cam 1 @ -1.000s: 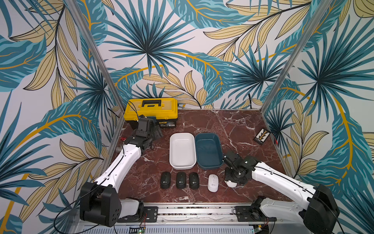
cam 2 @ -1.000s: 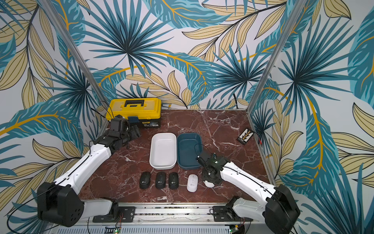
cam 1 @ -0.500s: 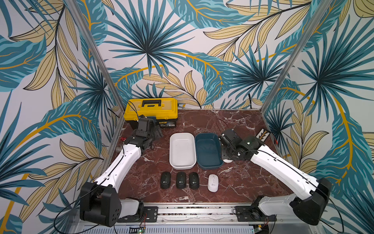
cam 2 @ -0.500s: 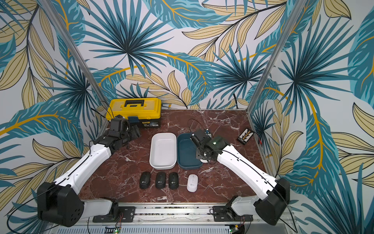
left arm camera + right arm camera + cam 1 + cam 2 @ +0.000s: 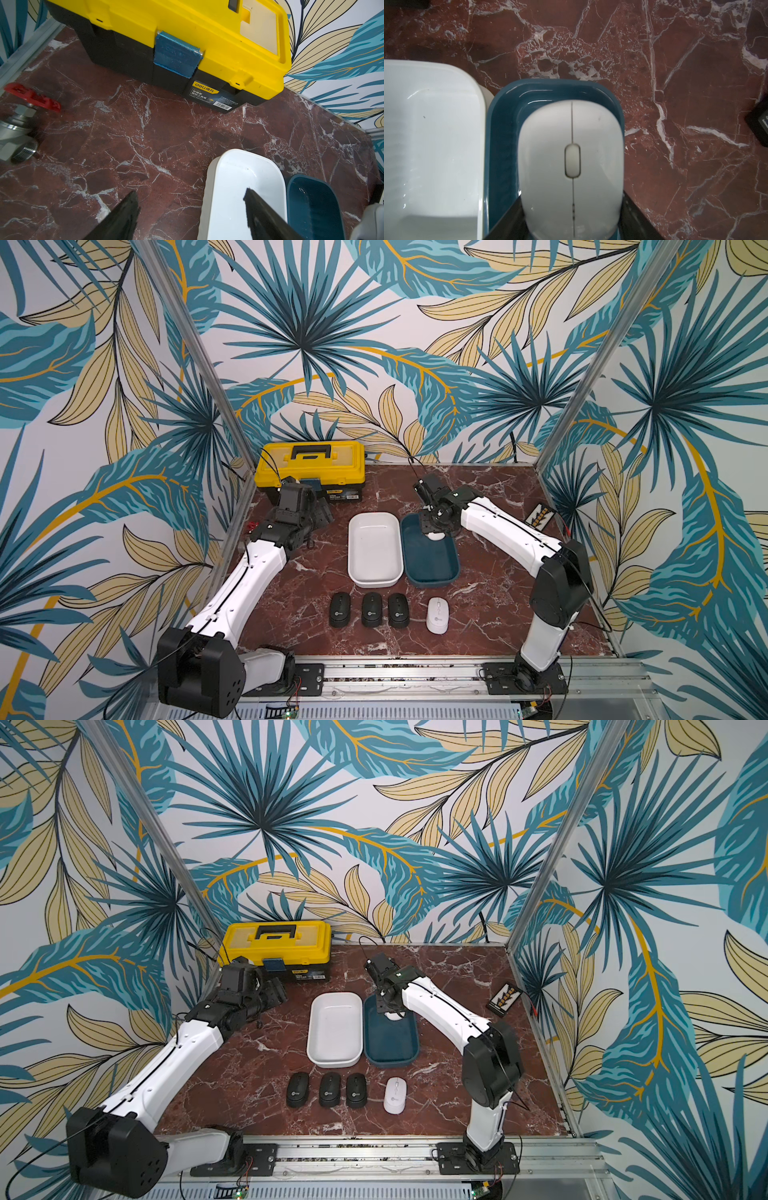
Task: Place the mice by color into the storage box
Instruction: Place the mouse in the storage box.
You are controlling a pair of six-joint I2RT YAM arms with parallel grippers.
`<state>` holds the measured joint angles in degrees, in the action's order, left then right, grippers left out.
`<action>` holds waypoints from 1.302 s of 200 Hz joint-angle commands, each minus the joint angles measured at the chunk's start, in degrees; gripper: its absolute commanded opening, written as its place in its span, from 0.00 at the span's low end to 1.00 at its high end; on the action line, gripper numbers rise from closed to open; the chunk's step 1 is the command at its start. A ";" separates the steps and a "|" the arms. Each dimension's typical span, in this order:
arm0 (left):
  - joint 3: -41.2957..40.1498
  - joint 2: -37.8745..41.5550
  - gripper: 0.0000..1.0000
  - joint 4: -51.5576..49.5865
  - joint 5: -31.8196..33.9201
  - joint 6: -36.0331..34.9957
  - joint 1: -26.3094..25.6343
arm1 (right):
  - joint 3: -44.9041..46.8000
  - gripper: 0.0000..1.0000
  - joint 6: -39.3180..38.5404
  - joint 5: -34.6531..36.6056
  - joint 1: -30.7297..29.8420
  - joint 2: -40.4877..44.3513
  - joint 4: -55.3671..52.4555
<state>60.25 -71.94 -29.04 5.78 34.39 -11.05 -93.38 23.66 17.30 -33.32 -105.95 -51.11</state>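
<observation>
The only readable stuff sits on the yellow toolbox (image 5: pixel 187 31): a label (image 5: pixel 207 96) on its black front has a yellow badge saying "deli" plus Chinese characters, more small Chinese lines under it, and a barcode sticker (image 5: pixel 223 105) with digits too tiny to make out. The three black mice (image 5: pixel 372 610) and the slim white mouse (image 5: pixel 437 615) each carry a small round logo, unreadable in both top views.

Marble tabletop (image 5: pixel 490 614) w/ toolbox (image 5: pixel 309 464), wht bin (image 5: pixel 374 551), teal bin (image 5: pixel 430 568), 5 mice (image 5: pixel 371 610).
</observation>
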 commanded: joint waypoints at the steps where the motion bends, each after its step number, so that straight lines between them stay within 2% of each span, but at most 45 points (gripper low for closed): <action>1: -1.57 1.45 0.82 -0.32 0.80 0.29 -0.18 | -1.12 0.42 -1.36 -1.72 0.52 -1.93 0.79; 56: -2.41 1.85 0.82 -0.06 1.08 0.45 -0.22 | 2.15 0.42 0.73 -4.11 0.64 -5.36 3.66; 203: -3.38 4.53 0.83 -1.53 1.52 1.64 -0.08 | -4.49 0.42 -0.02 -5.59 3.59 -17.67 3.48; 260: -3.39 4.22 0.83 -1.11 1.78 1.76 -0.11 | -5.59 0.58 -0.63 -6.03 3.66 -18.12 2.96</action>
<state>58.61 -68.36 -29.63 6.68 35.64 -11.05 -97.36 23.51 11.75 -29.76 -123.28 -47.03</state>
